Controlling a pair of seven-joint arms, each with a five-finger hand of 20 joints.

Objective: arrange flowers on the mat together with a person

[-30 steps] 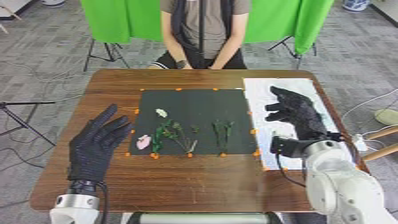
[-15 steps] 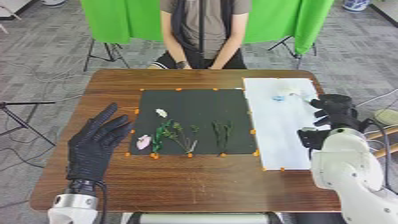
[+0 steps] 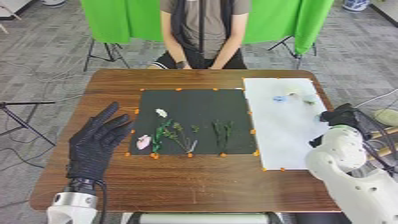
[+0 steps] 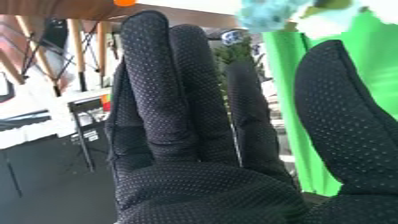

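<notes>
And there's the right hand (image 3: 342, 117), dotted fabric, fingers straight, thumb wide; left hand (image 3: 91, 150) loosely extended. Oval pink flower (image 3: 143, 142), leafy stems (image 3: 222, 135) on the dark mat (image 3: 200, 104), mid-frame; blue flower (image 3: 279, 98), upper right.

You see a smooth wooden table (image 3: 178, 187) with a faint sheen, a matt dark mat (image 3: 191, 107), a soft cloth curtain (image 3: 133, 20), and dotted, rough-textured black fabric on the right hand (image 3: 343, 117).
</notes>
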